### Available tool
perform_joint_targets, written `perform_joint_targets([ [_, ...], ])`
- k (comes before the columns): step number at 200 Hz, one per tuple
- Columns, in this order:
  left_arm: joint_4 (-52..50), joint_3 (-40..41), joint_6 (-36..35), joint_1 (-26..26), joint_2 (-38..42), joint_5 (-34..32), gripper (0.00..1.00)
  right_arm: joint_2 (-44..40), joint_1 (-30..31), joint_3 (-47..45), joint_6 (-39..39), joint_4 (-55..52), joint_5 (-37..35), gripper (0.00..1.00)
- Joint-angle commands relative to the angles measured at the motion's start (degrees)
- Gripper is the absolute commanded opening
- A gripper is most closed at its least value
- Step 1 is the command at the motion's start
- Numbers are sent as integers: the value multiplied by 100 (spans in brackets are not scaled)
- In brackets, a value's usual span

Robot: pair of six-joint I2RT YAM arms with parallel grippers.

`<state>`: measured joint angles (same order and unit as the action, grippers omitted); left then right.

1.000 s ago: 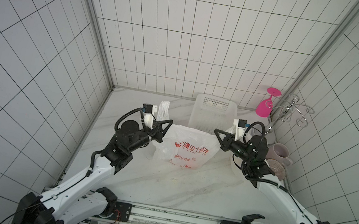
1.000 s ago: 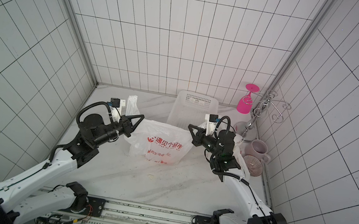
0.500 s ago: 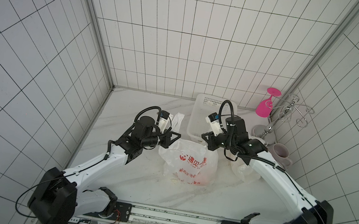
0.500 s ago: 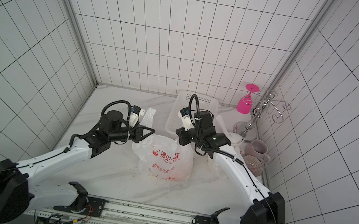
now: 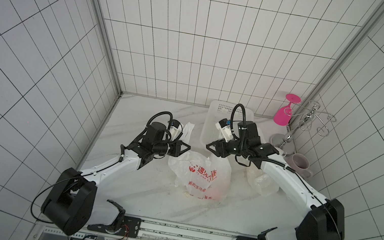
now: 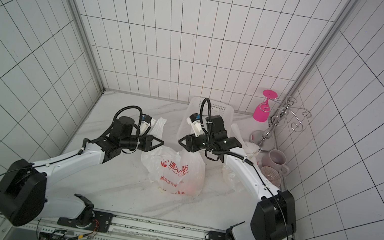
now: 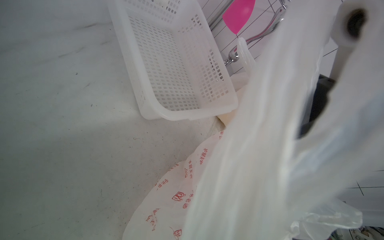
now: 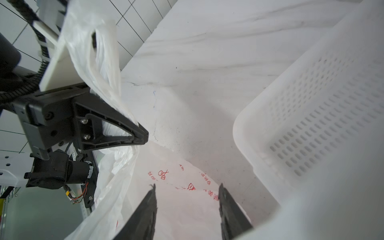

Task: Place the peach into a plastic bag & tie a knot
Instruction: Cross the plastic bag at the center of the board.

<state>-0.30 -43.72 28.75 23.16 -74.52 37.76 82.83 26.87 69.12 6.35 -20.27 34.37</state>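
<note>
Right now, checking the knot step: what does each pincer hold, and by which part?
Left pincer: shut on the plastic bag, pinching a handle strip. Right pincer: open, holding nothing.

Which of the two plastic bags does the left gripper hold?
The red-printed bag in the middle; the left gripper pinches its handle. The plain bag lies under the right arm.

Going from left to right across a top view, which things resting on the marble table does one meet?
The white plastic bag with red print, the crumpled clear plastic bag, the pale purple ceramic mug.
</note>
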Motion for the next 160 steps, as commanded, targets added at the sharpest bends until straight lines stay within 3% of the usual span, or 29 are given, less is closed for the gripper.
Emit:
perform_joint_targets([
  [1, 421, 91, 49, -26, 53, 337, 0, -509, -374, -78, 382, 467, 790, 61],
  [51, 425, 167, 146, -205, 30, 333, 0, -1494, -1191, -1363, 1109, 1370, 1541, 80],
  [98, 351, 40, 111, -209, 29, 462, 0, -2005, -1360, -2042, 950, 1429, 1545, 89],
  [113, 320, 5, 98, -208, 32, 528, 0, -2113, -1360, -2317, 907, 1697, 1537, 97],
  [160, 299, -72, 86, -206, 61, 652, 0, -1701, -1360, -2796, 956, 2683, 1669, 96],
])
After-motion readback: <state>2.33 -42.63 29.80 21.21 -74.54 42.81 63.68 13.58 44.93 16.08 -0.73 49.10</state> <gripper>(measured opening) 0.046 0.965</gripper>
